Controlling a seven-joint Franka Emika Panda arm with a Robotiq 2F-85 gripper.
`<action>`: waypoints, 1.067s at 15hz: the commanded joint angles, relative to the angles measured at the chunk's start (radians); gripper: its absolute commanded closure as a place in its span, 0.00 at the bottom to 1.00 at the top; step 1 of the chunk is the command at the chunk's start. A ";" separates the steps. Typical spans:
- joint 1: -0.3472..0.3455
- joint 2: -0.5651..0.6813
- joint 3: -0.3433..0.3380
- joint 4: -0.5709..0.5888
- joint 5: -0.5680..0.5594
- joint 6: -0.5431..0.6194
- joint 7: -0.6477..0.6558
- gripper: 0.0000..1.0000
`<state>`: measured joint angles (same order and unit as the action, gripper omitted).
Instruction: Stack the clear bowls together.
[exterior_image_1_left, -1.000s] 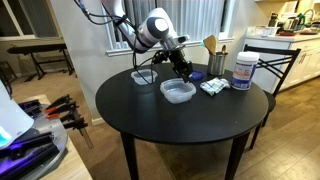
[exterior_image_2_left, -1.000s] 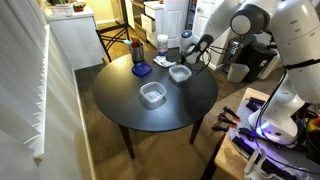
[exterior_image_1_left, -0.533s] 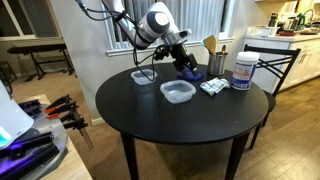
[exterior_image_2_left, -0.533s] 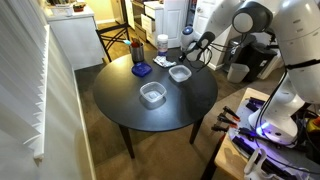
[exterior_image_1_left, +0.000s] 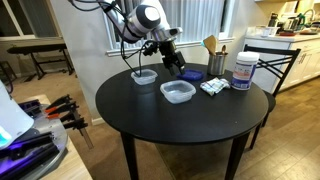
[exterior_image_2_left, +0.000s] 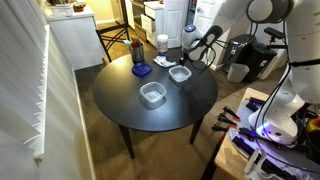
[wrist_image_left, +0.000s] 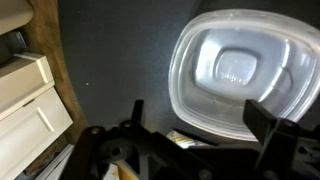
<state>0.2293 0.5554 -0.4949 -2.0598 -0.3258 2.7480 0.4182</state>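
Observation:
Two spots on the round black table (exterior_image_1_left: 190, 120) hold clear bowls. One clear bowl (exterior_image_1_left: 178, 91) (exterior_image_2_left: 180, 73) lies near the table's middle; in the wrist view this bowl (wrist_image_left: 240, 70) shows doubled rim lines, as if one sits nested in another. A second clear bowl (exterior_image_1_left: 145, 76) (exterior_image_2_left: 152, 94) stands apart from it. My gripper (exterior_image_1_left: 172, 62) (exterior_image_2_left: 193, 55) (wrist_image_left: 200, 112) hovers above and beside the doubled bowl, open, with nothing between its fingers (wrist_image_left: 270, 125).
A white tub with a blue label (exterior_image_1_left: 243, 70) (exterior_image_2_left: 162, 44), a cup of wooden utensils (exterior_image_1_left: 213, 55), a small packet (exterior_image_1_left: 212, 87) and a flat blue square (exterior_image_2_left: 141, 70) crowd one side of the table. A chair (exterior_image_1_left: 285, 62) stands beyond the tub.
The jaws have spread from partly closed to fully open, and the gripper has lifted up and back from the doubled bowl. Neither bowl spot has shifted.

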 joint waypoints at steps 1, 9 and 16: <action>-0.003 -0.109 0.072 -0.118 -0.014 -0.011 -0.021 0.00; 0.032 -0.085 0.258 -0.144 0.006 -0.025 -0.003 0.00; 0.052 -0.017 0.337 -0.082 0.084 -0.025 0.024 0.00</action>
<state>0.2765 0.5075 -0.1746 -2.1766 -0.2811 2.7413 0.4225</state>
